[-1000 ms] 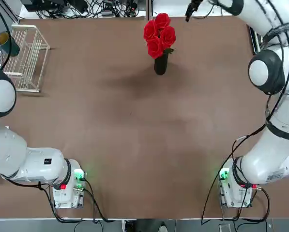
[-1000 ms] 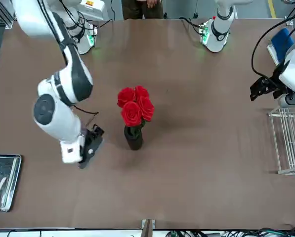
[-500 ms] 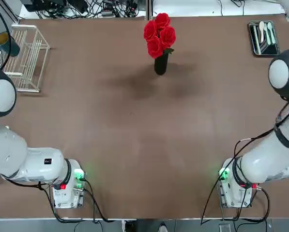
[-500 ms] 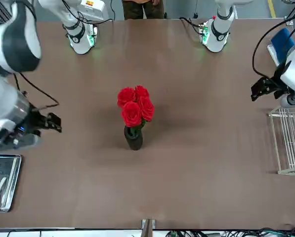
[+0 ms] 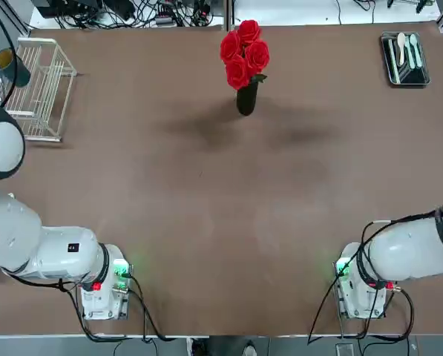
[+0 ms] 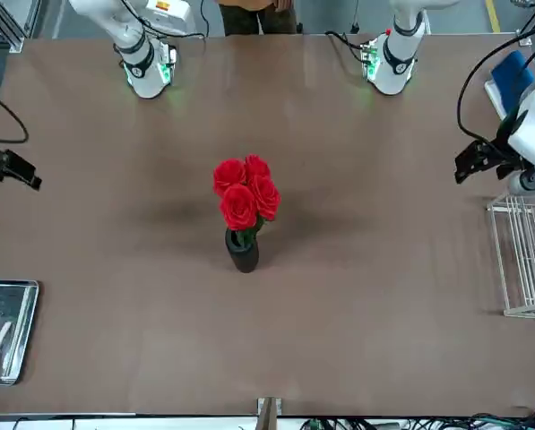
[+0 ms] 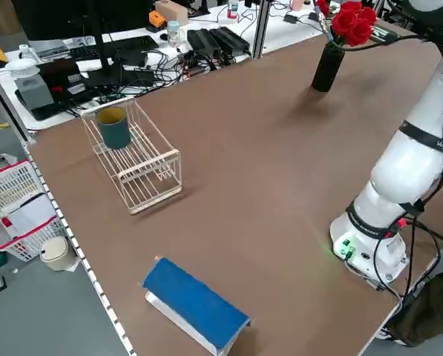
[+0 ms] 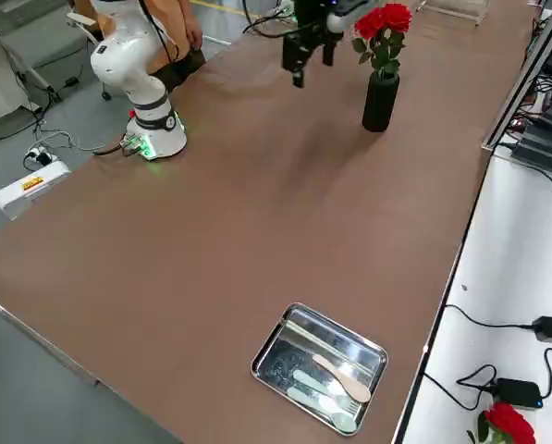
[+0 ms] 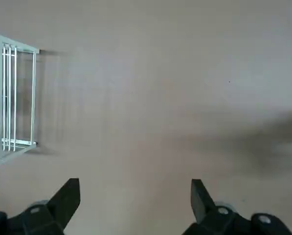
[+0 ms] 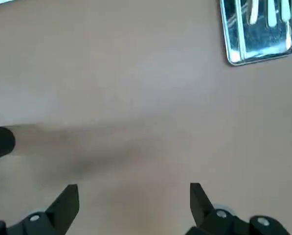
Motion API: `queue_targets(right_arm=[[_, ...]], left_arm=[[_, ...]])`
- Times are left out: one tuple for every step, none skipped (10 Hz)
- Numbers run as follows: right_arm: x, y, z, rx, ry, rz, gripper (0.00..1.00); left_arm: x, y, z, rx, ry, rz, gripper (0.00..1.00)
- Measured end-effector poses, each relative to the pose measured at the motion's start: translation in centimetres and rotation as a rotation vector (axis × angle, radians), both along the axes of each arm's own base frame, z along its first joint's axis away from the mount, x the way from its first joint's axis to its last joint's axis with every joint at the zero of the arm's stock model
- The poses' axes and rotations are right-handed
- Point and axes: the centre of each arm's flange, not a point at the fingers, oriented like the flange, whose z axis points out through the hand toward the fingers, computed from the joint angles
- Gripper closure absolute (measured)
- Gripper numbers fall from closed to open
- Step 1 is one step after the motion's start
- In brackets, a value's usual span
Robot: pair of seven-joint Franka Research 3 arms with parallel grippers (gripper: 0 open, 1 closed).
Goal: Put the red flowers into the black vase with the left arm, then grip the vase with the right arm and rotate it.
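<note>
The bunch of bright red roses with green leaves (image 5: 243, 50) stands upright with its stems inside the slim matte black cylindrical vase (image 5: 246, 99), which rests on the brown bench (image 5: 221, 222) at about 12 o'clock in the overhead view, close to the far edge and well apart from everything else. No fingers touch the vase or the flowers. The right gripper (image 6: 10, 168) hangs above the bench at about 9 o'clock in the front view, well clear of the vase; the right wrist view shows its fingers (image 10: 67, 200) spread wide with nothing between them, the vase base at the frame edge. The left gripper (image 6: 478, 159) hangs at about 3 o'clock in the front view, beside the white wire rack (image 5: 39, 89); its fingers (image 9: 67, 196) are likewise wide apart and hold nothing. A dark green cup (image 7: 114, 127) sits at the rack. A shiny metal tray holding spoons (image 5: 404, 58) lies at about 2 o'clock in the overhead view. A blue-topped block (image 7: 194, 304) lies near the bench edge in the left side view.
</note>
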Motion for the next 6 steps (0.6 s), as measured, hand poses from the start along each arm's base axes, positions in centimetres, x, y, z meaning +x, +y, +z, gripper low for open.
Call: queue_targets(right_arm=[[-0.2,0.3,-0.1,-0.003,-0.004,0.007,0.0],[-0.1,0.7,-0.3,-0.01,-0.01,0.016,0.0],[0.1,1.3,-0.5,-0.016,-0.014,0.029,0.0],[0.2,2.0,-0.5,-0.022,-0.017,0.043,0.0],[0.2,2.6,-0.5,-0.027,-0.018,0.055,0.0],[0.2,2.9,-0.5,-0.032,-0.018,0.062,0.0]], left_arm=[[0.0,0.0,0.0,0.0,0.0,0.0,0.0],[0.0,0.0,0.0,0.0,0.0,0.0,0.0],[0.0,0.0,0.0,0.0,0.0,0.0,0.0],[0.0,0.0,0.0,0.0,0.0,0.0,0.0],[0.0,0.0,0.0,0.0,0.0,0.0,0.0],[0.0,0.0,0.0,0.0,0.0,0.0,0.0]])
